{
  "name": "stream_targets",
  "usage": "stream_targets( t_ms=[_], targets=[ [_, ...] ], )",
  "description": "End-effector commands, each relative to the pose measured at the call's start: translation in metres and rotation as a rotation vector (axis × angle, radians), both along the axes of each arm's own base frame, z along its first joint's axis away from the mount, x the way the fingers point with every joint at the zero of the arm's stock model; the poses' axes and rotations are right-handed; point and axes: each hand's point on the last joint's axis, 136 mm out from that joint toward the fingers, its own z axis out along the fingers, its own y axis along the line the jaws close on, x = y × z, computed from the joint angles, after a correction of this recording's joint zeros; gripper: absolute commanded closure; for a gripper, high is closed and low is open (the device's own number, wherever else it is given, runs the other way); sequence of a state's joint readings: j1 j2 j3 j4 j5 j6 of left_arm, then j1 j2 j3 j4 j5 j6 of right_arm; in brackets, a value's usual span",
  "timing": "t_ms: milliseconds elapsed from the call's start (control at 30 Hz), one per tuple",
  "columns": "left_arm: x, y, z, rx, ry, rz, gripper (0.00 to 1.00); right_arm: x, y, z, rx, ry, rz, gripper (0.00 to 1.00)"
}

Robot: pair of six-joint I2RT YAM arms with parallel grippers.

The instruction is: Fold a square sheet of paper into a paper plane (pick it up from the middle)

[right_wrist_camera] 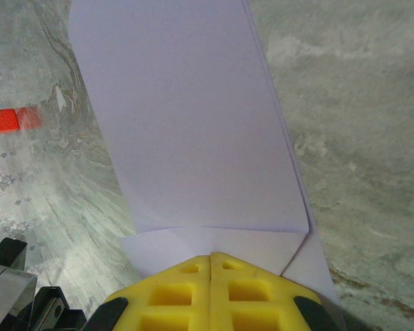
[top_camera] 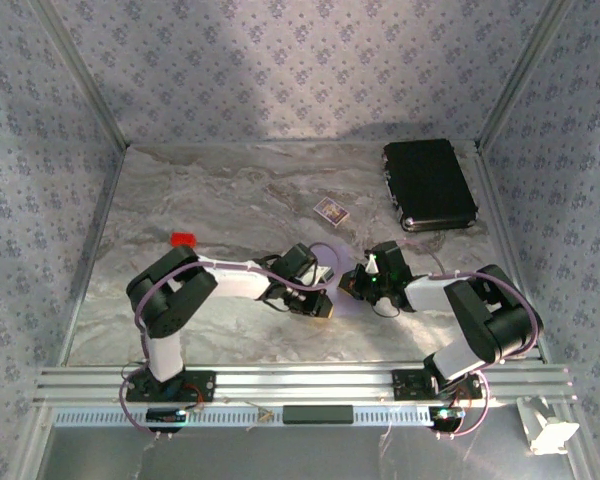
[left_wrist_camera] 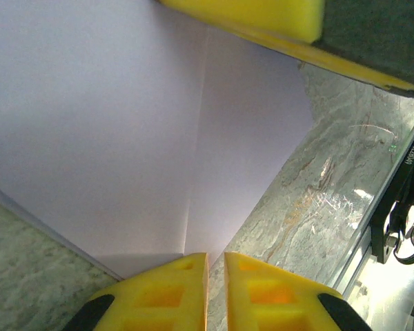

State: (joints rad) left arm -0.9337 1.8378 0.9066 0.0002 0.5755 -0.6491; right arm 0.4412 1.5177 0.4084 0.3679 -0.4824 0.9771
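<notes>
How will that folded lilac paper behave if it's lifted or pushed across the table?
Probably floppy: the folded lilac paper looks thin, though its creases and doubled layers may stiffen it lengthwise. Likely very light, so a push could slide it easily over the smooth marble table. It would probably crumple rather than break.

The table (top_camera: 230, 190) is grey and swirly, like stone, and it shines where the light lands on it. Three walls stand round it: a back wall (top_camera: 300, 60), a left wall (top_camera: 30, 200) and a right wall (top_camera: 570, 200). All are pale blue-grey with little flower shapes. Thin metal posts (top_camera: 80, 75) run up the back corners. The back wall is bright higher up and dark with shadow near the table. Silver metal rails (top_camera: 300, 380) lie along the near edge. A flat black case (top_camera: 430, 185) rests at the far right.
</notes>
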Motion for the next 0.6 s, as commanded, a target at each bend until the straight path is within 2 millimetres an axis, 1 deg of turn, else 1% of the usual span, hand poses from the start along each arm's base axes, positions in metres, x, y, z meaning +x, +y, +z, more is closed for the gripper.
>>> stream_targets(
  t_ms=[0, 67, 167, 300, 367, 433, 567],
  targets=[
    [-0.025, 0.015, -0.004, 0.061, 0.074, -0.026, 0.86, -0.018, -0.023, -0.033, -0.115, 0.100, -0.050, 0.99],
    [-0.025, 0.013, 0.004, 0.042, 0.066, -0.032, 0.86, -0.018, -0.023, -0.032, -0.113, 0.097, -0.049, 0.99],
    [-0.019, 0.008, 0.020, 0.006, 0.024, -0.029, 0.85, -0.017, -0.023, -0.030, -0.110, 0.091, -0.050, 0.99],
    [-0.003, -0.003, 0.048, -0.064, -0.054, -0.012, 0.83, -0.017, -0.022, -0.027, -0.105, 0.082, -0.046, 0.99],
    [0.004, -0.008, 0.057, -0.103, -0.075, 0.004, 0.83, -0.016, -0.021, -0.026, -0.104, 0.080, -0.045, 0.99],
    [0.016, -0.009, 0.058, -0.111, -0.082, 0.029, 0.83, -0.017, -0.022, -0.026, -0.104, 0.080, -0.045, 0.99],
    [0.031, -0.015, 0.052, -0.111, -0.066, 0.033, 0.83, -0.016, -0.021, -0.025, -0.100, 0.075, -0.042, 0.99]
  ],
)
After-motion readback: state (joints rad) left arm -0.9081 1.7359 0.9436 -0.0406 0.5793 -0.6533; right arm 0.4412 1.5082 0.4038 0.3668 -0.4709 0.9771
